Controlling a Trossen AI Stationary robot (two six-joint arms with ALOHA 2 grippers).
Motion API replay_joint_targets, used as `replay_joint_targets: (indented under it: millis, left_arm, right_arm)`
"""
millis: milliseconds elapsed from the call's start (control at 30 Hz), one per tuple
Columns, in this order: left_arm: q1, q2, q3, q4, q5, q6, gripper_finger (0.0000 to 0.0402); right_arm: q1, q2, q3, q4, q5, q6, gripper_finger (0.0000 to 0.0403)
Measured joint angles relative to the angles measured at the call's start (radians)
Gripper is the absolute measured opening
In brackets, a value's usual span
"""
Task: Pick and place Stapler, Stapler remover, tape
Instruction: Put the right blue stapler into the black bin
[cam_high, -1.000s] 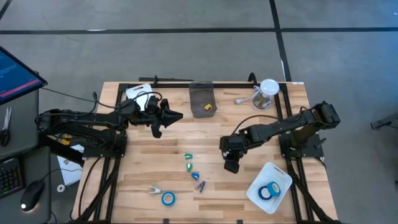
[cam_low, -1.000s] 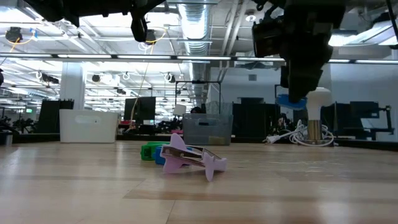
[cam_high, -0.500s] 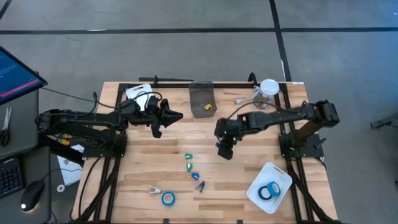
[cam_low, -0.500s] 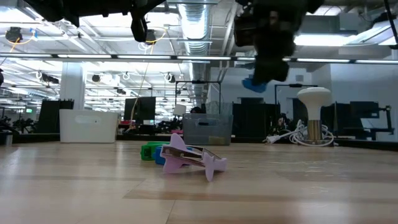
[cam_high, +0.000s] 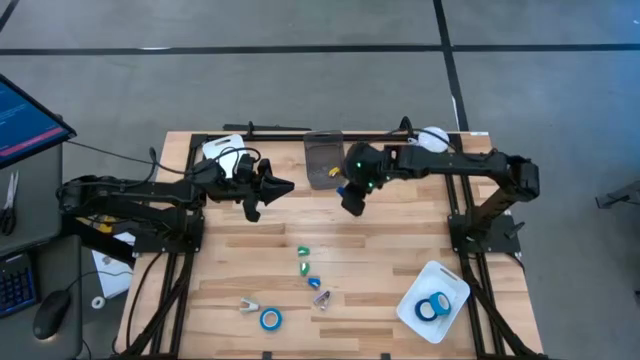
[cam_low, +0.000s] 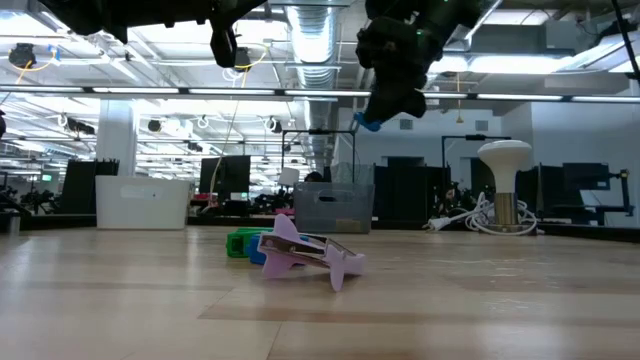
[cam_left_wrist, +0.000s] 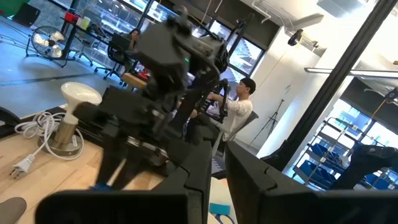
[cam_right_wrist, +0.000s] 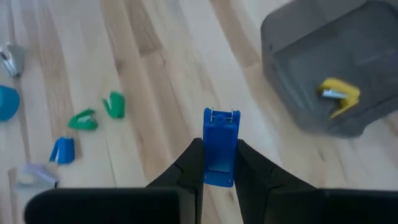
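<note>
I see the right tool (cam_high: 352, 199) raised above the far middle of the surface (cam_high: 400, 235), just beside the near right edge of the grey bin (cam_high: 324, 158). Its fingers (cam_right_wrist: 250, 168) pinch a small blue stapler (cam_right_wrist: 220, 146), narrow grip on both sides; in the low view the stapler's blue tip (cam_low: 368, 124) pokes out below the tool (cam_low: 385, 100), well clear of the wood. A yellow item (cam_right_wrist: 337, 94) lies inside the grey bin. Left tool (cam_high: 278, 188) hangs over the far left part of the surface, pointing right toward the bin; I read its two fingers (cam_left_wrist: 249, 186) as close together with only a thin gap between them and nothing held. Mid-surface, a scatter of small pieces: a green one (cam_high: 303, 250), another green-blue one (cam_high: 304, 267), a blue one (cam_high: 314, 282), and a pale pink-grey piece (cam_high: 322, 298) nearest me. One roll of tape (cam_high: 270, 319) lies flat near the front left, with a small pale item (cam_high: 247, 306) just beside it. Two more tape rolls (cam_high: 433, 307) sit in the white tray (cam_high: 446, 281) at the near right corner. A white lamp-like object (cam_high: 433, 141) stands at the far right.
</note>
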Motion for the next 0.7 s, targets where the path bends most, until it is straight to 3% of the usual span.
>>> replay_joint_targets:
  millis: [233, 700]
  left_arm:
    - [0.0, 0.0, 0.0, 0.0, 0.0, 0.0, 0.0039]
    - [0.0, 0.0, 0.0, -0.001, 0.0, -0.001, 0.0039]
  right_arm:
    - [-0.091, 0.066, 0.065, 0.007, -0.065, -0.063, 0.0052]
    - [-0.195, 0.443, 0.402, -0.034, -0.153, -0.158, 0.0052]
